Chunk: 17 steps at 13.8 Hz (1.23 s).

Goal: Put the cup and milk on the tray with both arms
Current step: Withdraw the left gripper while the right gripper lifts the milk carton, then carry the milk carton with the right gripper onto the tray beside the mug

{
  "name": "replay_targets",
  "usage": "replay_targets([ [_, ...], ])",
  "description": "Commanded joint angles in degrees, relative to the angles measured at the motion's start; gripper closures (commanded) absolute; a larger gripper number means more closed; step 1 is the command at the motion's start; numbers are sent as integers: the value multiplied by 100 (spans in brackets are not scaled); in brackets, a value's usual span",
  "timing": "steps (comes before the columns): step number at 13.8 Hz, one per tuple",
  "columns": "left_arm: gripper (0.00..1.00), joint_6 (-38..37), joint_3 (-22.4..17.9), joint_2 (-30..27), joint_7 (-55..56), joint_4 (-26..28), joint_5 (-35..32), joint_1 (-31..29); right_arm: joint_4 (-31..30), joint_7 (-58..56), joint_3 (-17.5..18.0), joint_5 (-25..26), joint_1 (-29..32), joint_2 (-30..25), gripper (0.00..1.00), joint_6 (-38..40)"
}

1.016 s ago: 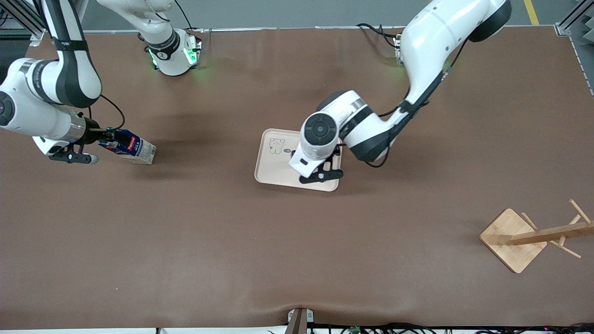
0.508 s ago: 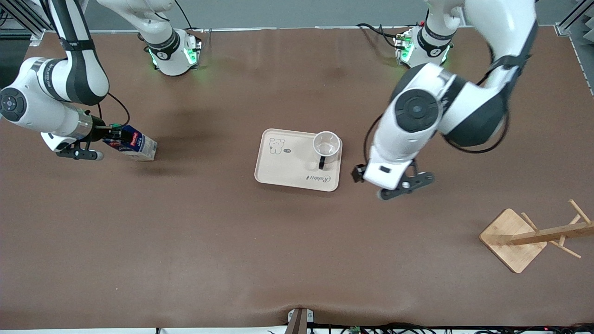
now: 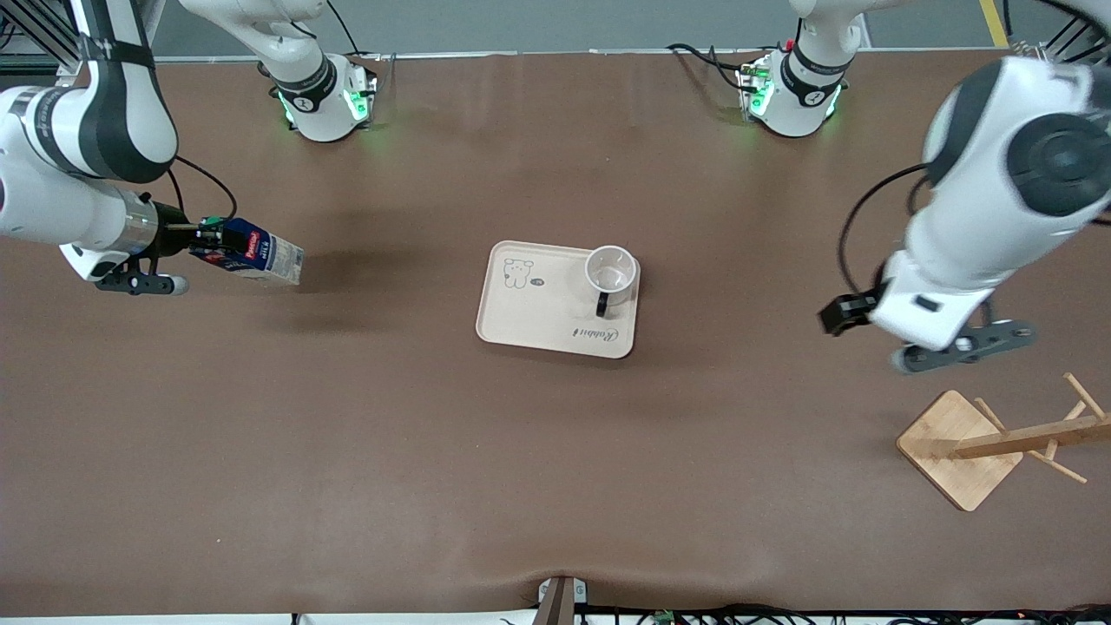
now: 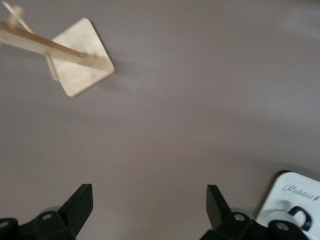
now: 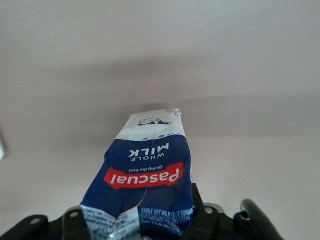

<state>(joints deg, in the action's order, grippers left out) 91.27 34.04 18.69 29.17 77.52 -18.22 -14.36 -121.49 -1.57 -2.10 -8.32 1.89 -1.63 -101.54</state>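
Observation:
The white cup (image 3: 611,271) stands upright on the cream tray (image 3: 529,317) at mid-table, at the tray's corner toward the left arm's end, its black handle toward the front camera. My left gripper (image 3: 955,337) is open and empty in the air over bare table between the tray and the wooden rack; its wrist view shows the spread gripper (image 4: 149,200) and a corner of the tray (image 4: 292,192). My right gripper (image 3: 204,239) is shut on the cap end of the dark-blue milk carton (image 3: 256,253), held tilted well above the table at the right arm's end. The right wrist view shows the carton (image 5: 145,170) between the fingers.
A wooden rack (image 3: 963,447) with a square base stands upright near the left arm's end, nearer to the front camera than the tray; it also shows in the left wrist view (image 4: 77,65). The brown table stretches between the carton and the tray.
My left gripper let go of the cup on the tray and swung away toward the left arm's end. My right gripper raised the milk carton slightly.

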Motion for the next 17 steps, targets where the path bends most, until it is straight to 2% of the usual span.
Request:
replay_targets([
  [1, 0, -100, 33, -540, -350, 159, 203, -233, 702, 1030, -18, -266, -721, 13, 100, 589],
  [2, 0, -144, -2, -620, -446, 159, 326, -251, 984, 1541, -18, -267, -1073, 83, 100, 617],
  [4, 0, -206, -553, -988, -998, 202, 555, -77, 1433, 2220, -18, -267, -1715, 259, 100, 635],
  [7, 0, -530, -1940, -1314, -2052, 202, 1300, 703, 2066, 2914, -18, -284, -2542, 671, 100, 609],
  [9, 0, -707, -2811, -1534, -2239, 307, 1627, 1231, 2435, 3896, -18, -284, -2981, 1110, 100, 565],
  [10, 0, -724, -2963, -1700, -2318, 499, 1654, 1373, 2602, 4319, -27, -284, -3227, 1365, 100, 547],
  [13, 0, -724, -3254, -2140, -2284, 896, 1655, 1672, 2815, 4499, -27, -293, -3615, 1867, 100, 93],
  [17, 0, -506, -3211, -2360, -2231, 1160, 1655, 1603, 2806, 4868, -18, -293, -4038, 2289, 100, -699],
])
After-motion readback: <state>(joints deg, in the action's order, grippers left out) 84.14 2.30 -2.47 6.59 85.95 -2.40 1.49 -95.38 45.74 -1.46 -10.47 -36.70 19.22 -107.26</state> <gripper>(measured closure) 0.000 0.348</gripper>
